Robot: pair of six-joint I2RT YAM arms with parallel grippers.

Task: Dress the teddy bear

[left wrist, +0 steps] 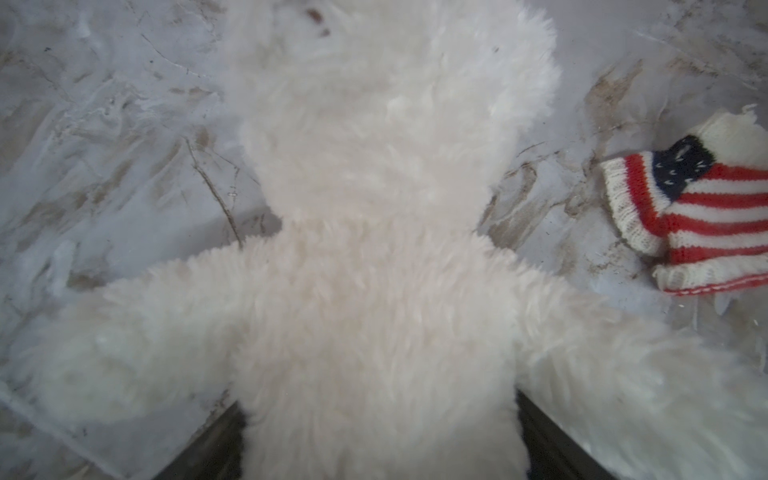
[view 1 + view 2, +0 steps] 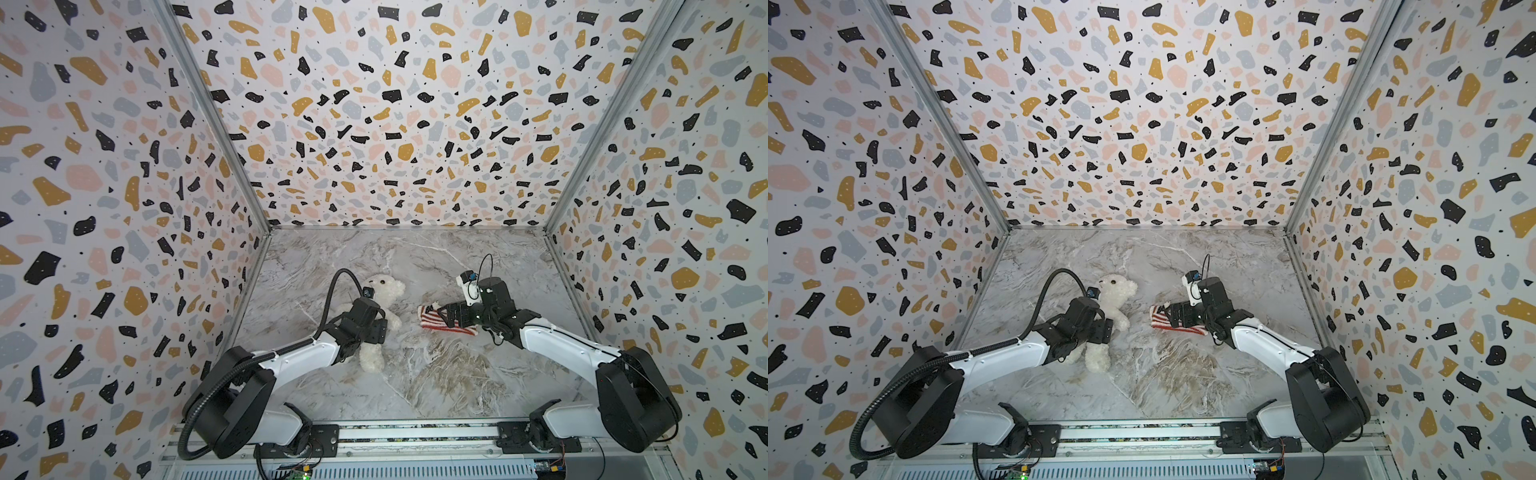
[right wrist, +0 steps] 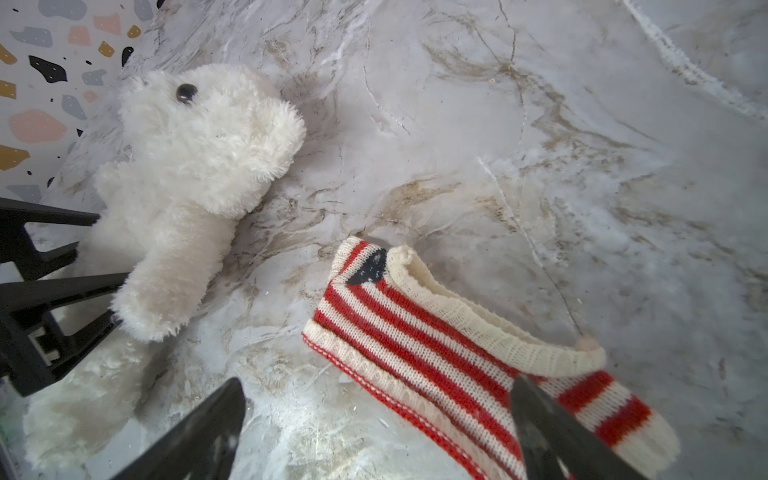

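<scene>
1. The left end effector (image 1: 378,401) is down over the teddy bear (image 2: 384,291). Its fingers (image 1: 540,440) stand apart, one on each side of the lower torso. Fur brushes both, but the body shows no pinch, so I judge it unclamped.
2. The teddy bear lies on the desk (image 2: 415,386), apparently on its back, directly beneath that end effector. Its head is ahead of the fingertips, its legs are back under the wrist, and its arms spread out to the sides. Its long axis runs along the left end effector's reach.
3. Off the left end effector's right side lies a striped flag sweater (image 2: 428,320), with bare desk between it and the bear. It lies flat, its long axis crosswise to the bear's, and its dark starred corner is at the end nearest the bear.
4. The right end effector (image 3: 378,380) hovers just over the sweater, jaws wide apart and gripping nothing. One finger is above the striped knit by the cream ribbed opening, and the other is over bare desk on the bear's side.
5. Dressing has not begun, I judge. The right arm is nearer the sweater and the left is nearer the bear. The coming move likely turns on gripping the opening's edge below the right end effector, then turning the sweater into line with the bear's axis, at its head.
</scene>
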